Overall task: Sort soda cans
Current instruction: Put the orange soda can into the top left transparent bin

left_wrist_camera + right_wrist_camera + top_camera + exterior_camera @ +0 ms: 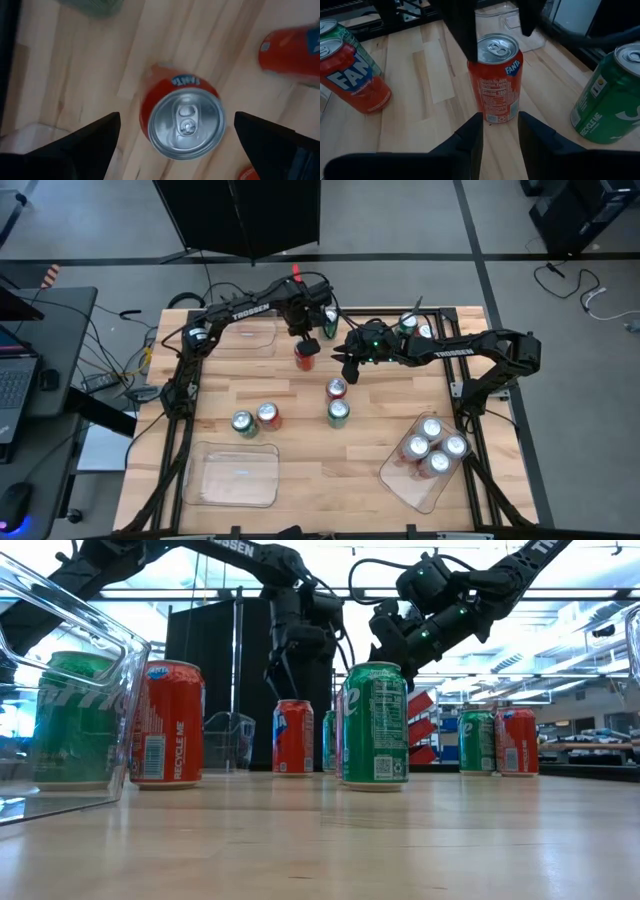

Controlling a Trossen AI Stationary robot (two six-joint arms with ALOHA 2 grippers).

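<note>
Soda cans stand scattered on the desk (240, 385), and the one to grasp is a red can (305, 356) upright near the desk's far edge, just beside an empty clear tray (243, 338). Left end effector (303, 340) hangs directly over this can with its fingers (85, 145) spread wide, one to each side of the silver top and touching nothing. Right end effector (350, 360) waits just beside the same can, its fingers (467, 137) nearly closed and empty, aimed at the can's body. Four silver-topped cans already fill another tray (400, 480) at the near right. To do the grasp well, the left arm should descend straight, keep the can centred between the fingers, and close on the body below the rim so the can stays upright; the right arm's closeness is a collision risk
</note>
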